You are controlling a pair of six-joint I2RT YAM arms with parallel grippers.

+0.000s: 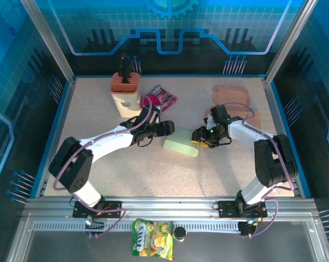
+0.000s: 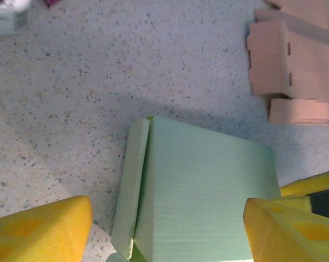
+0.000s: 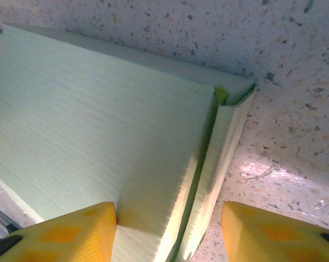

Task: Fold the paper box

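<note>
The pale green paper box lies on the speckled table between both arms, with a narrow side flap folded up along one edge. My left gripper reaches it from the left. In the left wrist view the left gripper stands open astride the box; its left finger is clear of the flap and its right finger sits at the box's far edge. My right gripper comes from the right. The right gripper is open around the box's flap edge, one finger against the box face.
Flat brown cardboard blanks lie at the back right, also seen as brown cardboard. A tan holder and a red snack packet stand at the back left. A yellow-green snack bag rests on the front rail.
</note>
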